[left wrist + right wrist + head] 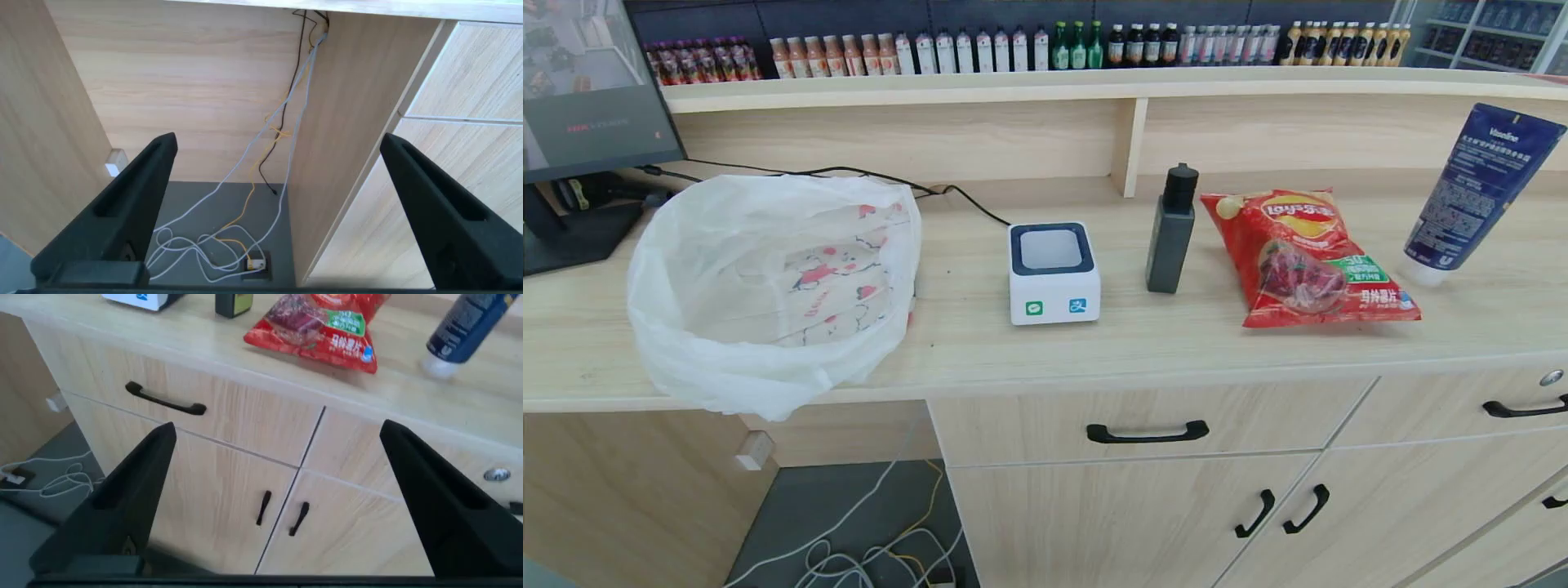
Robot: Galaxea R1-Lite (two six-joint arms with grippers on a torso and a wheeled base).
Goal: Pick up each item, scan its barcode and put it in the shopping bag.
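the red chips bag [1307, 257] is lying flat on the table [1176, 351], with a dark bottle [1172, 233] standing upright just beside its left edge and a blue tube [1478, 192] propped on its cap over to the right, apart from the chips. left of the bottle sits the little white scanner [1054, 273], window facing up, its cord running off behind it. well to the left is the shopping bag [768, 286], a thin white plastic one, mouth wide open and its front sagging over the table's edge (can't make out anything inside). both arms are down low: left jaws spread wide open, gripping nothing, in front of the recess under the table with loose cables [221, 245] on the floor; right jaws also wide open and gripping nothing, facing the cabinet doors [270, 506] below the chips. a row of drinks [1029, 49] lines the back shelf.
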